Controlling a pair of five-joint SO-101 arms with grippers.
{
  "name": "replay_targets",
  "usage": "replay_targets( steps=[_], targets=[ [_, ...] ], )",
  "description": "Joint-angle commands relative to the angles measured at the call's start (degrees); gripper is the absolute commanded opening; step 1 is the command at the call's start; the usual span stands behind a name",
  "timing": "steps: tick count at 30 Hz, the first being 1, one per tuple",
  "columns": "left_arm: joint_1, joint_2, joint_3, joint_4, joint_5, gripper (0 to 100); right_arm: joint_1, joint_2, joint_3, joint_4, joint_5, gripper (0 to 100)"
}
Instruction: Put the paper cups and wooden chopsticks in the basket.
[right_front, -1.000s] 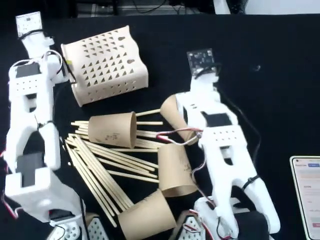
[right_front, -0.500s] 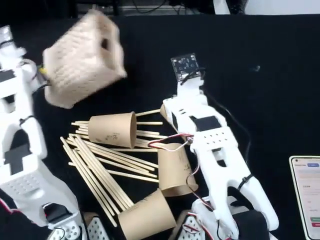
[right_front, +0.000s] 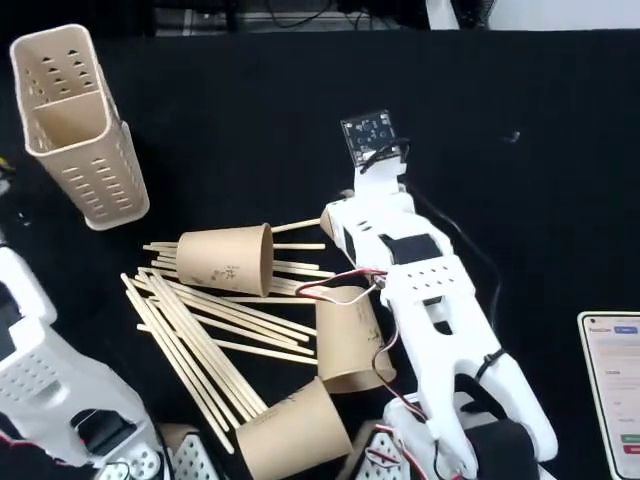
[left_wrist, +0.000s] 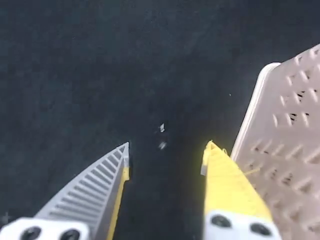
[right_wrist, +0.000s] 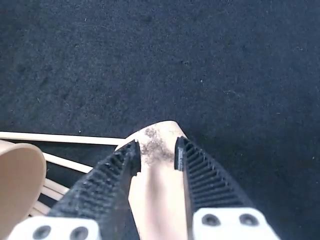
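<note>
Basket (right_front: 95, 170) stands upright at the far left of the desk (right_front: 520, 80), its long axis near vertical and its open mouth upward, just beside the left end effector (left_wrist: 167, 147), whose fingers are spread apart. Wooden chopsticks (right_front: 200, 340) lie flat in a fan at mid-desk among three paper cups (right_front: 225, 260) on their sides. The right end effector (right_wrist: 156, 143) is clamped on a fourth cup (right_wrist: 155, 190).

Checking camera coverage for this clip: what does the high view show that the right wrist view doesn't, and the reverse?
High view adds: the upright basket, two paper cups near the front, and a phone at the view's right edge. Right wrist view adds: the right hand over the base of another paper cup. Shared: the leftmost paper cup and the wooden chopsticks under it.
</note>
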Motion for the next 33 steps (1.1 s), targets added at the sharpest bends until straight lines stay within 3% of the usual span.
replay_targets(
  steps=[1, 5, 10, 16, 19, 27, 33],
  targets=[
    [-1.0, -1.1, -23.2, 20.7, 0.6, 24, -0.7, -0.1, -0.4, -0.9, 0.4, 12.4],
    [1.9, -1.0, -38.2, 34.4, 3.4, 24, -0.7, 0.0, -0.4, -0.9, 0.4, 12.4],
    [3.6, -3.6, -42.8, 35.3, 9.0, 24, -0.7, 0.0, -0.4, -0.9, 0.4, 12.4],
    [6.7, -15.0, -29.4, 35.2, 9.3, 24, -0.7, 0.0, -0.5, -0.9, 0.4, 12.4],
    [10.9, -20.8, -20.7, 34.3, 13.8, 25, -0.7, -0.2, -0.4, -0.9, 0.4, 12.4],
    [15.4, -21.5, -3.3, 20.2, 25.1, 26, -0.6, -0.1, -0.3, -0.9, 0.4, 12.4],
    [15.9, -21.9, 4.8, 13.9, 27.2, 26, -0.6, -0.1, -0.3, -0.9, 0.4, 12.4]
  ],
)
